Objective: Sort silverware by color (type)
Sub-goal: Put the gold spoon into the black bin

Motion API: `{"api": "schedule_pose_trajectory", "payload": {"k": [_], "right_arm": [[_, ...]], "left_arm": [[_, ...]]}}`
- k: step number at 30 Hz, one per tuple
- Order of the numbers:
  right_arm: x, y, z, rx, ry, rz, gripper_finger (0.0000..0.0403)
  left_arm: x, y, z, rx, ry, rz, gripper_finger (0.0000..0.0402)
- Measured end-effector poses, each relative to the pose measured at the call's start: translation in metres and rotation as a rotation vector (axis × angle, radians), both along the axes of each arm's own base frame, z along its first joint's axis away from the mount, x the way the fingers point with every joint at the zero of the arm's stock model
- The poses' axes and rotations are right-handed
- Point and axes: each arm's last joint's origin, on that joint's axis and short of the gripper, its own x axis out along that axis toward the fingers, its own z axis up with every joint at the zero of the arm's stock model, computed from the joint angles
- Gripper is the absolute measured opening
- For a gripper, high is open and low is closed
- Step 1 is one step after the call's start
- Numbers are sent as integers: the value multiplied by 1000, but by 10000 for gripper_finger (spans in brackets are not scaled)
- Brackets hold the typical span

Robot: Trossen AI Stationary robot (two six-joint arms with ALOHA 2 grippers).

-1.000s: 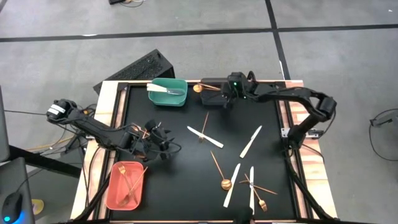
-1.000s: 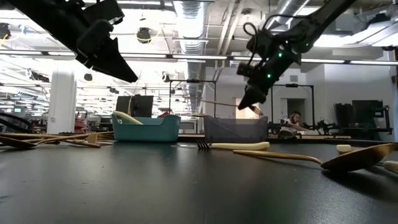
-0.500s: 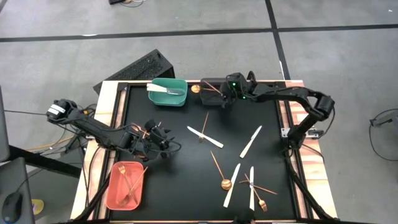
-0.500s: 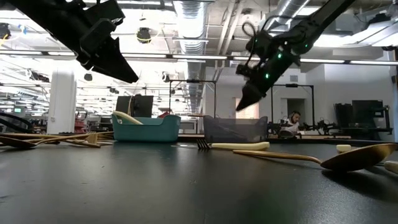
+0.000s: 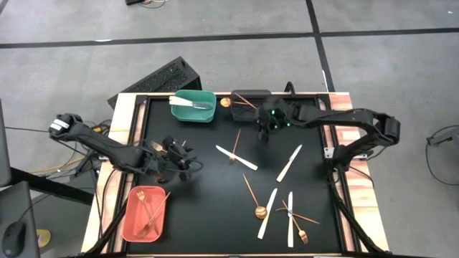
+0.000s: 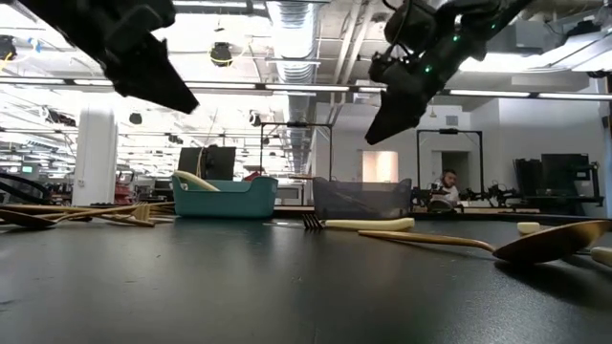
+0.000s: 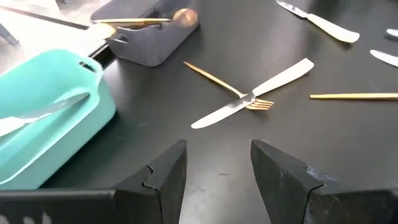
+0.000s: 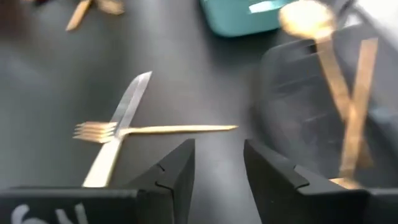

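Gold fork (image 5: 237, 143) crossing white knife (image 5: 237, 158): mid-table, fork handle pointing toward grey bin (image 5: 247, 100).
Right gripper (image 5: 266, 133): nearer, just beside fork's handle end; fingers apart, empty.
Left gripper (image 5: 188, 159): farther, fingers apart, empty.

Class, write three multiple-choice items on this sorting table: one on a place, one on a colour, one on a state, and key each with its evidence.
1. Where does the white knife already sorted lie?
A. teal bin
B. salmon bin
C. floor

2. What colour is the bin holding a gold fork?
A. teal
B. salmon
C. white

3. How are the right gripper's fingers?
A. shut on a spoon
B. shut on a knife
C. open, holding nothing

Key: A, it rests in the teal bin; B, its walls are salmon; C, the right wrist view shows bare table between the fingers.
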Motion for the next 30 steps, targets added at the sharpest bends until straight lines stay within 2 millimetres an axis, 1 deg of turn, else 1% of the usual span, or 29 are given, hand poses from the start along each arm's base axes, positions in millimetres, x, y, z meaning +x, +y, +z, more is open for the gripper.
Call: {"api": "schedule_pose_trajectory", "payload": {"k": [4,8,11,15,17,20,22,27,30], "right_arm": [[7,32,-2,76,5,42,149],[15,57,-5,114,3,92,145],[18,72,-2,113,-26,92,145],[22,86,1,64,-76,100,145],[25,91,4,47,-112,132,145],[25,99,5,35,-114,172,145],[25,99,5,17,-117,175,145],[23,92,8,62,-141,50,145],[23,91,7,68,-134,40,145]], "left_arm": [[-22,8,9,-55,-8,54,166],[-38,14,6,-114,33,144,166],[-42,15,1,-138,90,177,166],[-41,13,-6,-168,161,176,166],[-38,12,-10,-166,184,177,166],[-34,11,-15,-150,193,216,166],[-31,11,-20,-140,198,248,166],[-22,8,-34,-145,233,317,166],[-17,5,-45,-158,284,345,166]]}}
